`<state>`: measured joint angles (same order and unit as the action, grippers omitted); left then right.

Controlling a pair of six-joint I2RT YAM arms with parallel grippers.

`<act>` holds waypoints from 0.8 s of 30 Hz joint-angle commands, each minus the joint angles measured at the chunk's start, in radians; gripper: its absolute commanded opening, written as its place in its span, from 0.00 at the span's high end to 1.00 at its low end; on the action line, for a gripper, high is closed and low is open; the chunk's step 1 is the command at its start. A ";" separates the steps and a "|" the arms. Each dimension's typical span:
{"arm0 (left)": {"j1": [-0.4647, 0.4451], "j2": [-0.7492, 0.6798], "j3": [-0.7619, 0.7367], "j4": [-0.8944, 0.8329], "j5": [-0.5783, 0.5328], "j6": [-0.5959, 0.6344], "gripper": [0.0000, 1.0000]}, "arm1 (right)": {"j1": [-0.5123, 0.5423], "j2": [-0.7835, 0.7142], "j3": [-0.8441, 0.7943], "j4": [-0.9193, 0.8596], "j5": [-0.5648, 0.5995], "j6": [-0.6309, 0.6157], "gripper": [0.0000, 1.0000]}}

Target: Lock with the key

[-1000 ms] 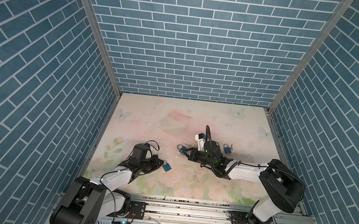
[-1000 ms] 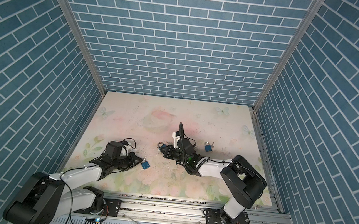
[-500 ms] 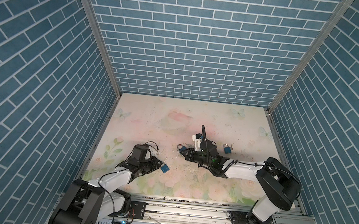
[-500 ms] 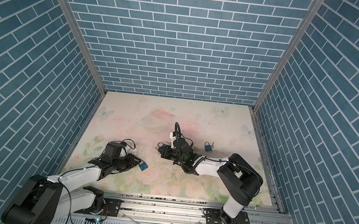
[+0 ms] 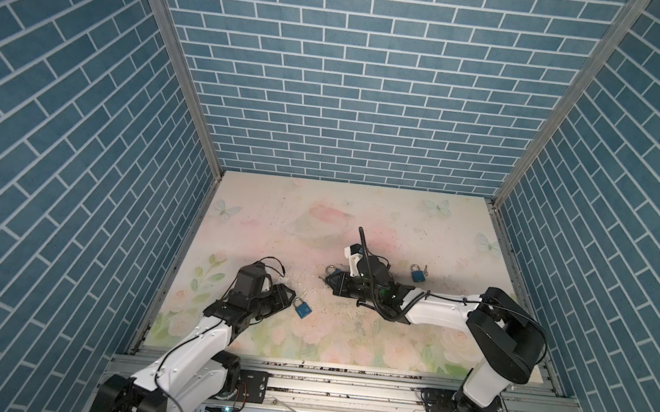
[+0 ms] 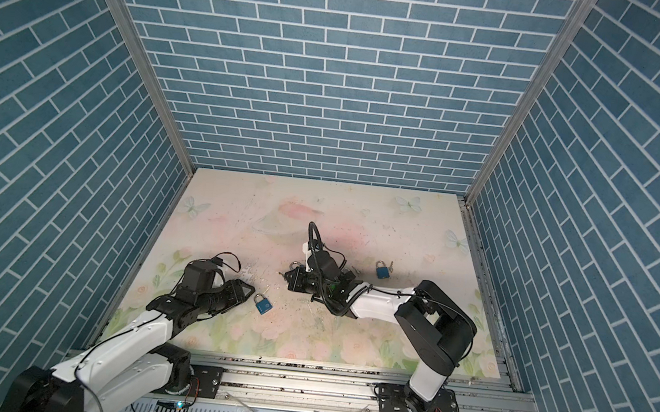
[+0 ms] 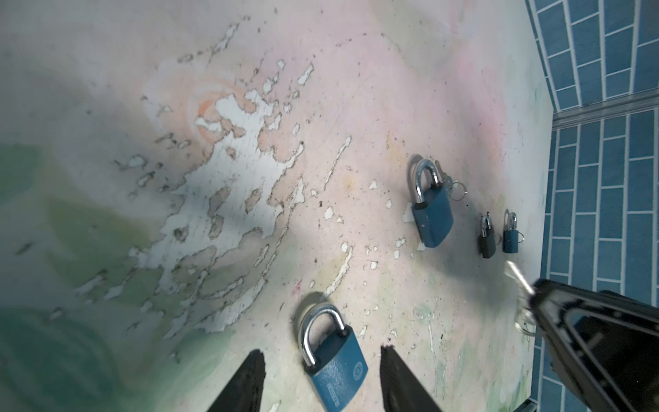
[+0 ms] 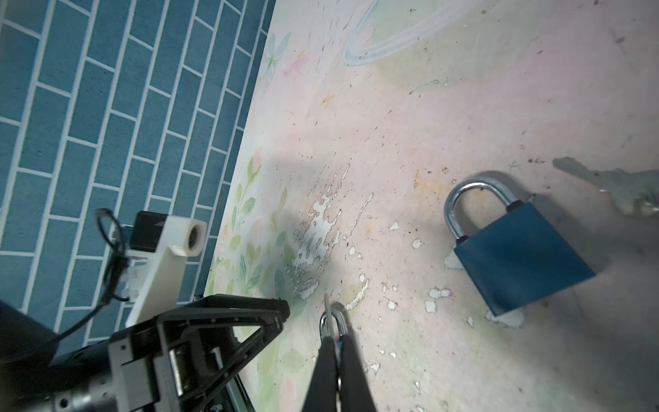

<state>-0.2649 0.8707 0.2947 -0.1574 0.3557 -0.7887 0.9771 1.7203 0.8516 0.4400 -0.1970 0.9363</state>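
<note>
The left gripper (image 7: 322, 351) holds nothing; the blue padlock (image 7: 335, 371) lies loose on the table (image 7: 356, 107) between its spread fingers (image 7: 249, 385). The right gripper (image 8: 338, 337) squeezes the key (image 8: 330, 314) with its tip sticking out, ready to poke in

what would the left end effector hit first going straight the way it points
Most likely the blue metal padlock with a silver shackle, lying flat just ahead between the open fingers of the left end effector; height above it is unclear.

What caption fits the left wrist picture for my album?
Open left gripper poised around a blue padlock lying on the worn floral table.
</note>
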 commanded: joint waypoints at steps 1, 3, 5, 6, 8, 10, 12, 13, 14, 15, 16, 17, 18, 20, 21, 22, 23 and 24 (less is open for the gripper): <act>0.009 -0.068 0.054 -0.119 -0.055 0.014 0.43 | 0.027 0.050 0.038 -0.048 0.028 -0.021 1.00; 0.011 -0.102 0.072 -0.157 -0.086 0.017 0.40 | 0.046 0.073 0.056 -0.068 0.050 -0.019 1.00; 0.012 -0.125 0.087 -0.184 -0.111 0.023 0.38 | 0.062 0.097 0.062 -0.068 0.061 -0.015 1.00; 0.013 -0.131 0.093 -0.191 -0.118 0.026 0.38 | 0.067 0.106 0.062 -0.067 0.067 -0.012 1.00; 0.015 -0.138 0.110 -0.208 -0.131 0.031 0.31 | 0.076 0.127 0.062 -0.061 0.077 -0.010 1.00; 0.014 -0.138 0.128 -0.231 -0.144 0.040 0.22 | 0.079 0.152 0.062 -0.049 0.071 -0.003 1.00; 0.015 -0.144 0.147 -0.247 -0.155 0.046 0.20 | 0.082 0.174 0.061 -0.030 0.068 0.007 1.00; 0.015 -0.151 0.154 -0.260 -0.168 0.047 0.18 | 0.085 0.184 0.062 -0.027 0.067 0.009 1.00; 0.015 -0.163 0.159 -0.266 -0.179 0.045 0.17 | 0.086 0.192 0.064 -0.030 0.071 0.011 1.00; 0.015 -0.173 0.159 -0.267 -0.189 0.046 0.15 | 0.089 0.195 0.062 -0.029 0.076 0.013 1.00; 0.015 -0.189 0.163 -0.278 -0.208 0.049 0.14 | 0.090 0.198 0.062 -0.030 0.080 0.014 0.99; 0.016 -0.200 0.168 -0.284 -0.222 0.050 0.14 | 0.092 0.200 0.061 -0.030 0.082 0.015 0.96; 0.015 -0.212 0.174 -0.291 -0.238 0.054 0.13 | 0.093 0.201 0.061 -0.032 0.085 0.014 0.92; 0.015 -0.227 0.183 -0.311 -0.277 0.053 0.13 | 0.095 0.203 0.060 -0.035 0.089 0.014 0.89; 0.015 -0.254 0.183 -0.322 -0.301 0.053 0.13 | 0.095 0.204 0.059 -0.036 0.092 0.016 0.85; 0.015 -0.270 0.188 -0.335 -0.329 0.050 0.12 | 0.097 0.205 0.060 -0.042 0.098 0.020 0.82; 0.015 -0.281 0.191 -0.349 -0.353 0.048 0.12 | 0.098 0.203 0.059 -0.043 0.101 0.021 0.79; 0.015 -0.294 0.198 -0.364 -0.378 0.048 0.11 | 0.099 0.203 0.057 -0.044 0.103 0.022 0.74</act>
<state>-0.2592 0.6075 0.4618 -0.4576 0.0780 -0.7506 1.0679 1.9026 0.8970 0.4030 -0.1257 0.9447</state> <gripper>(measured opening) 0.890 0.235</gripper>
